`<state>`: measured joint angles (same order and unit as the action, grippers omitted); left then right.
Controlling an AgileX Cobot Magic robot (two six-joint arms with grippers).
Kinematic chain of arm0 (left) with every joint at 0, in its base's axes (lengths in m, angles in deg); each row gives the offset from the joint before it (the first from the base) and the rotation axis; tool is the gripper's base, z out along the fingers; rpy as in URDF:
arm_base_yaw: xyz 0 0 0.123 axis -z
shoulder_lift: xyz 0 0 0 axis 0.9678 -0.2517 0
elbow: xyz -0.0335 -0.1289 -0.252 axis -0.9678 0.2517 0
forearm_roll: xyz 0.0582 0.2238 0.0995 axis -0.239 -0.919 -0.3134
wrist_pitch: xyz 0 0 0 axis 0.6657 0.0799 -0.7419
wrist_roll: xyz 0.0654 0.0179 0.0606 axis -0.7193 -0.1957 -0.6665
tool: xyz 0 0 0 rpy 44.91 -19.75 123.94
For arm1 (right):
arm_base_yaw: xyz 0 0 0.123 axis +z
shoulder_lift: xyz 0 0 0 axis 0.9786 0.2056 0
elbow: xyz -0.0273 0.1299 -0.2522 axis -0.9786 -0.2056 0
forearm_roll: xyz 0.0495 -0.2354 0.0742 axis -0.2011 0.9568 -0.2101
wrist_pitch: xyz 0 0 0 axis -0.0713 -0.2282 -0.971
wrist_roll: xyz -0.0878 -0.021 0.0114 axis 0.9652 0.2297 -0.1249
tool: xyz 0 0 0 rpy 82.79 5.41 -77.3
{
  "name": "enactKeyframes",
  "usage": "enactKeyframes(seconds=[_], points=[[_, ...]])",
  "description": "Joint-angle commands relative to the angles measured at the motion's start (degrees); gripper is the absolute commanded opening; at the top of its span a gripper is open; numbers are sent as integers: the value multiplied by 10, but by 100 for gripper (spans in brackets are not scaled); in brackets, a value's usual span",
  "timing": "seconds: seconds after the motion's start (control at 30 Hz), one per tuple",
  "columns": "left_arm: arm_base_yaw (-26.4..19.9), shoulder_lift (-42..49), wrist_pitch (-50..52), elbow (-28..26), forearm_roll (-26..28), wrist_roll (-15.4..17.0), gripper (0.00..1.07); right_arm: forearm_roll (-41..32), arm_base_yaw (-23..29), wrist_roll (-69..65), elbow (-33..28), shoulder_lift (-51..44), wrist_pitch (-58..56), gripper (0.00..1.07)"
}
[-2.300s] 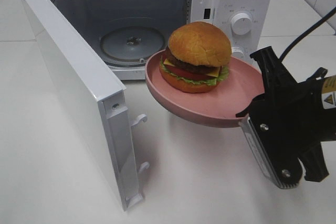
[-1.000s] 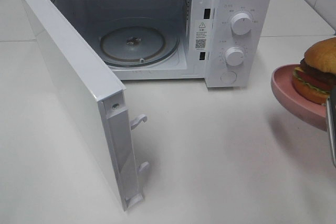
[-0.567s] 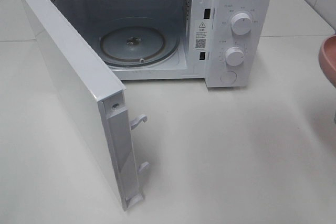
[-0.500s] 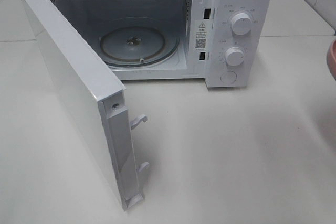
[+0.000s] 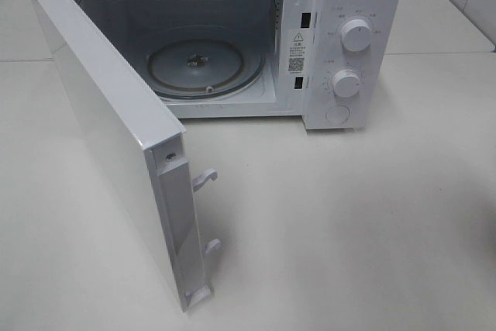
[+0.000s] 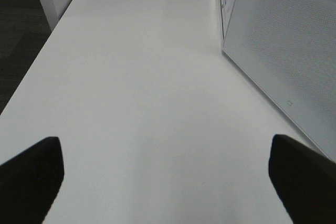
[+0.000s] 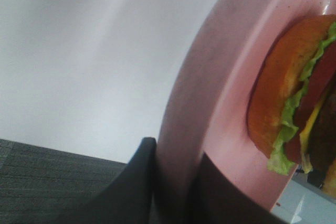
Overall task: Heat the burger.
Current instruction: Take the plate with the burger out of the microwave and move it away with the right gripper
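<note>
Microwave (image 5: 232, 44) stands on the counter (image 5: 349, 222) with its door (image 5: 116, 137) swung fully open and the glass turntable (image 5: 205, 65) inside bare, as the burger has already been taken back out. Burger (image 7: 299, 103) is not in the high view at all; only the right wrist view shows it, sitting on the pink plate (image 7: 210, 114), well off from the microwave. Right tool (image 7: 173, 182) is clamped on the plate rim, one finger on each face of the rim, and the plate appears to be carried clear of the counter. In that view the plate looks strongly tilted, but the camera rides on the wrist, so I can't tell the true tilt. Left tool (image 6: 168, 182) is spread wide and empty, hovering over bare counter just beside the outer face of the open door. Progress, as I judge it: door open is done, plate is in grip; still left are setting the plate down on the counter away from the microwave, releasing it, and perhaps shutting the door. Late stage.
</note>
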<state>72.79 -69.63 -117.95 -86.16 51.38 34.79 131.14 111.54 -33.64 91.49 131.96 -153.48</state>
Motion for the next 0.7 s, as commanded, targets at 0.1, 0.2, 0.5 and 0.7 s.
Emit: enactKeyframes(seconds=[0.1, 0.2, 0.5, 0.7], points=[[-1, 7, 9, 0, 0, 1, 98, 32, -2, -80, 5, 37, -28, 7], [-1, 7, 9, 0, 0, 1, 98, 31, -2, -140, 5, 67, -28, 7], [-1, 7, 9, 0, 0, 1, 98, 28, -2, -230, 5, 142, -26, 8], [-1, 7, 9, 0, 0, 1, 98, 20, -2, -318, 5, 208, 3, 8]])
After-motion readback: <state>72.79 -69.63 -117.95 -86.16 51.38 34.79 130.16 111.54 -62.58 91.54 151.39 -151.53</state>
